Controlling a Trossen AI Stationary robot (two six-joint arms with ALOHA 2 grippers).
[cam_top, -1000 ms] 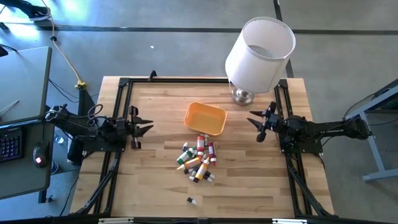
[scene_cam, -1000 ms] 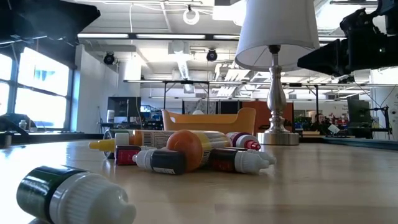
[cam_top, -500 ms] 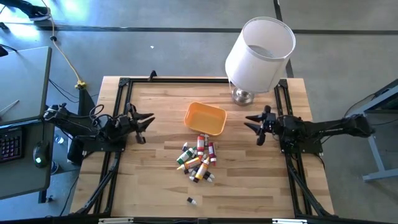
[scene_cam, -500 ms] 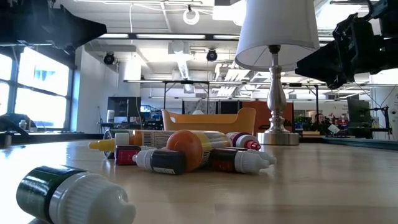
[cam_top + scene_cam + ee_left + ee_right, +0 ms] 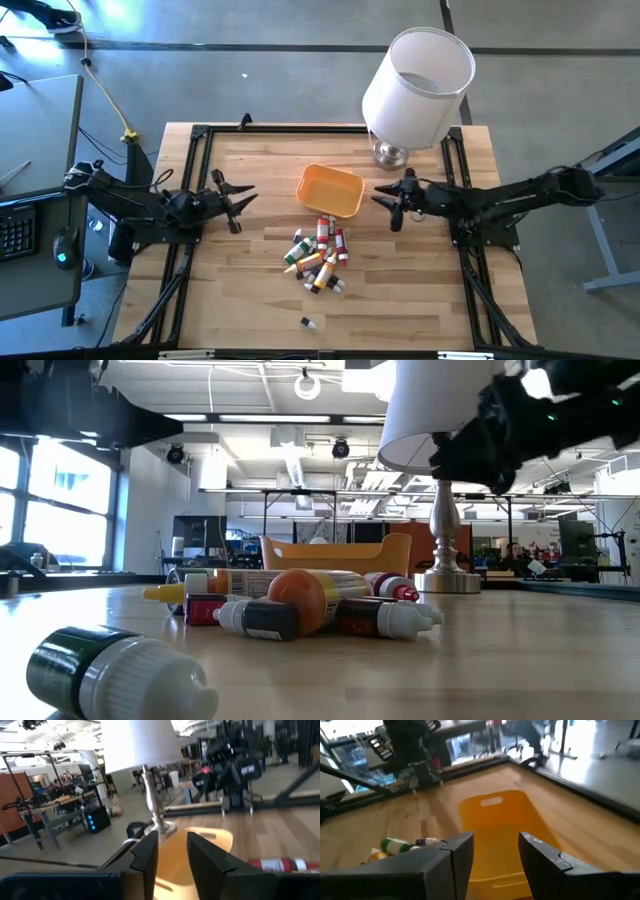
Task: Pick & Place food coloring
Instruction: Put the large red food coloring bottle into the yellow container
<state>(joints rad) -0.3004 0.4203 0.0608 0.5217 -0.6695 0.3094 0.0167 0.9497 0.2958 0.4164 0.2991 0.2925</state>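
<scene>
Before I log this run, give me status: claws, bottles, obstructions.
Both claws open, empty: left claw left of the orange tray, right claw right of it. Food coloring bottles piled below tray, one stray bottle nearer the table's front edge. Nothing blocking.

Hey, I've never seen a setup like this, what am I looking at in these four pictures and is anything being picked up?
This is a two-armed robot at a wooden table. One picture looks straight down, one sits at table height, and two come from cameras on the arms' wrists.

From above, the left hand and the right hand hover on either side of an orange tray. Both are open and hold nothing.

Below the tray lies a pile of small food coloring bottles, and one stray bottle sits near the table's front edge; it looms large in the low view. A white lamp stands at the back. In the wrist pictures, the dark shapes at the bottom are each arm's own fingers.
</scene>
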